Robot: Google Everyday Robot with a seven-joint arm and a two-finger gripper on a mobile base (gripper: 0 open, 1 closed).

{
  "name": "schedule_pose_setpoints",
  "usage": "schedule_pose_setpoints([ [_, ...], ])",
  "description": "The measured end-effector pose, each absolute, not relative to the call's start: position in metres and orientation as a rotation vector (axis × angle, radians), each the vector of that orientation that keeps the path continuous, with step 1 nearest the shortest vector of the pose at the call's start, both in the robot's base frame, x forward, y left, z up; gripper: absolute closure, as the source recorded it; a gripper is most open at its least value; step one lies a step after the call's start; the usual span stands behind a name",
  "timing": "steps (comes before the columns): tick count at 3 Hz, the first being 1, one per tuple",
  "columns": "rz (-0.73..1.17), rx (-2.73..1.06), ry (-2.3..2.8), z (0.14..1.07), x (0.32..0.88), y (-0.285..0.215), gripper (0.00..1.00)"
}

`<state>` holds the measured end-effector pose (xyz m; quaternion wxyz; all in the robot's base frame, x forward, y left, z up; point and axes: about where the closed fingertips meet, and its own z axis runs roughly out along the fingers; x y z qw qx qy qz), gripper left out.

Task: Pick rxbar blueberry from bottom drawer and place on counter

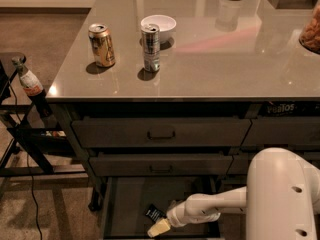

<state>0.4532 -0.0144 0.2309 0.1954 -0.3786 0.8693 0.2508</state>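
Camera view: in the bottom drawer (129, 204), rxbar blueberry (154, 213) lies just beside the gripper (159, 228), perhaps touching; grip state unclear.

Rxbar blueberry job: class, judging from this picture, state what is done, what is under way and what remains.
Done: the bottom drawer stands open, the rxbar blueberry lying inside. In hand: the gripper is down in the drawer, beside the bar; no lift shows. Left: grasp it, raise it and set it on the counter.
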Motion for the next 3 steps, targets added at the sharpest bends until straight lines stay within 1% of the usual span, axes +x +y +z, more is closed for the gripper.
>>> schedule_pose_setpoints([
  [1, 0.705, -1.036, 2.43, 0.22, 0.454, -0.009, 0.0],
  [2, 0.678, -0.987, 2.374, 0.195, 0.475, 0.011, 0.0],
  [3, 0.677, -0.987, 2.374, 0.195, 0.475, 0.011, 0.0],
])
